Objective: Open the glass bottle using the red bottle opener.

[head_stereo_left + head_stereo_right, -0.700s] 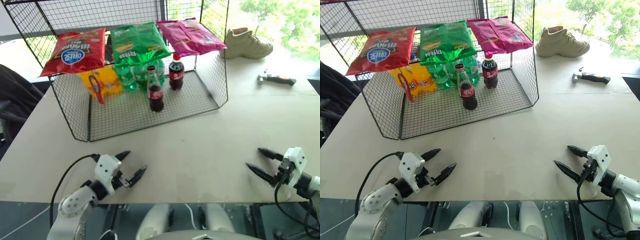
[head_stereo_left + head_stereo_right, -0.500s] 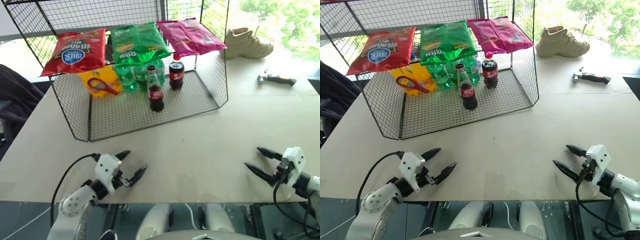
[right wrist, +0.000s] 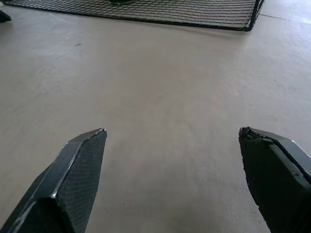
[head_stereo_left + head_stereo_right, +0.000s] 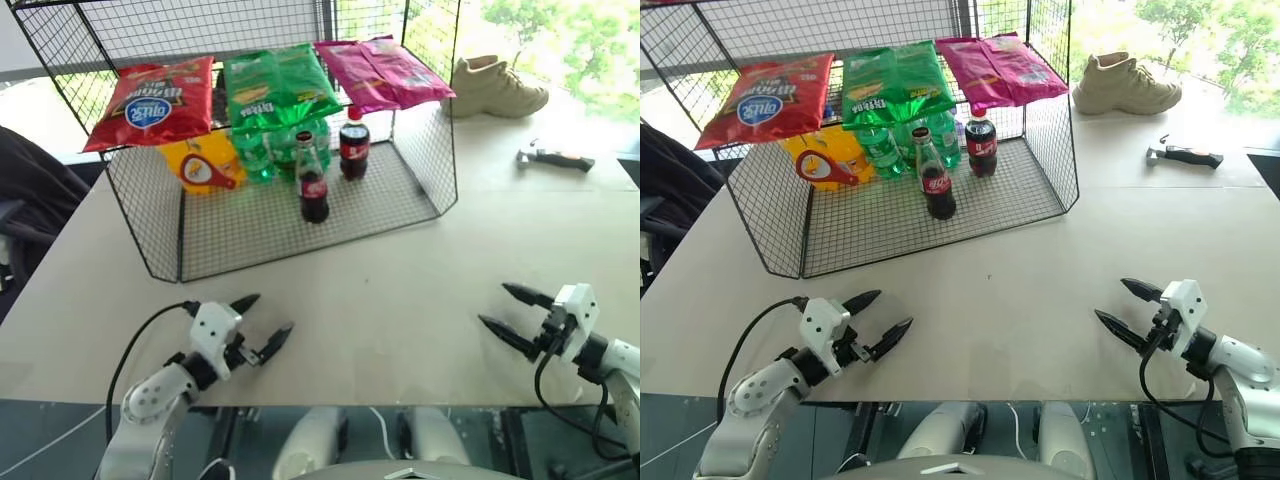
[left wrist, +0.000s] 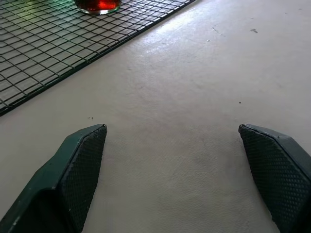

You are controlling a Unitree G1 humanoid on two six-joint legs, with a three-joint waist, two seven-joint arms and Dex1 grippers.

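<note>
Glass bottle (image 4: 313, 184): stands upright on the mesh floor of the wire rack (image 4: 300, 215), near the floor's middle, cap on, dark liquid inside, red label facing the camera.
Red bottle opener (image 4: 205, 172): inside the wire rack, toward the rack's left side, its ring head in front of the yellow snack bag (image 4: 205, 160); whether it hangs or is propped cannot be told.
Plastic cola bottle (image 4: 352, 145): upright in the wire rack, just behind and to the right of the glass bottle, red screw cap on.
Green bottles (image 4: 262, 150): at the back of the wire rack, behind the glass bottle.
Snack bags: red bag (image 4: 153, 98), green bag (image 4: 275, 85) and pink bag (image 4: 380, 70) lie in a row on the rack's upper shelf.
Left gripper (image 4: 261, 322): spread wide and empty, low over the bench (image 4: 400, 270), in front of the wire rack and well apart from it.
Right gripper (image 4: 503, 312): spread wide and empty, over the bench near its front edge, well to the right of the wire rack.
Shoe (image 4: 497, 85): on the bench, right of the wire rack's back corner.
Hammer (image 4: 556, 157): on the bench, right of the wire rack, nearer than the shoe.
</note>
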